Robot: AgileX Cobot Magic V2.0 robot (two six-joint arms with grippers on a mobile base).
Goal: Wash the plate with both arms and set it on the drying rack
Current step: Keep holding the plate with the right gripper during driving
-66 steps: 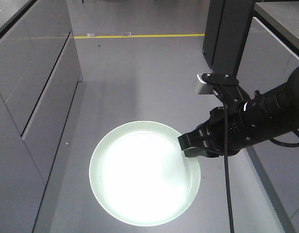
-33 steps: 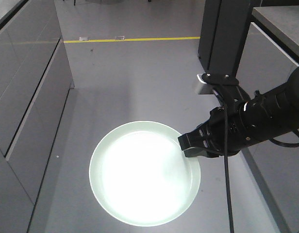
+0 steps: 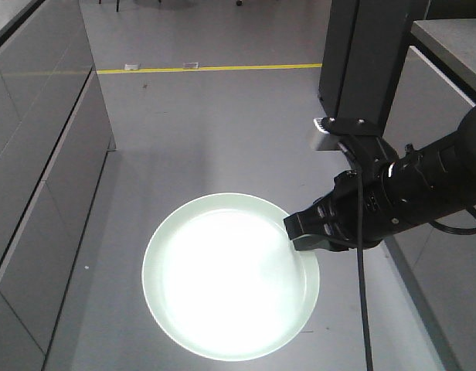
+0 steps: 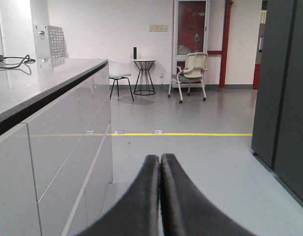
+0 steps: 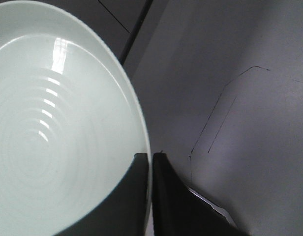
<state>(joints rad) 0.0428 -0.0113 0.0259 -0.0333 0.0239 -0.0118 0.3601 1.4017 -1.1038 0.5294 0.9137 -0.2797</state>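
The pale mint-green plate hangs level above the grey floor, glaring white under the light. My right gripper reaches in from the right and is shut on the plate's right rim. In the right wrist view the rim of the plate runs between the two black fingers, with the gripper pinching it. The left gripper shows only in the left wrist view; its fingers are pressed together with nothing between them, pointing along the aisle. The drying rack is out of view.
Grey drawer cabinets line the left of the aisle under a speckled countertop. A tall dark cabinet and a grey counter stand on the right. A yellow floor line crosses ahead. A chair and small table stand far off.
The floor line has slid down the frame and the left cabinets outward, so the whole view is travelling along the aisle. Plate and right arm keep the same place in the frame.
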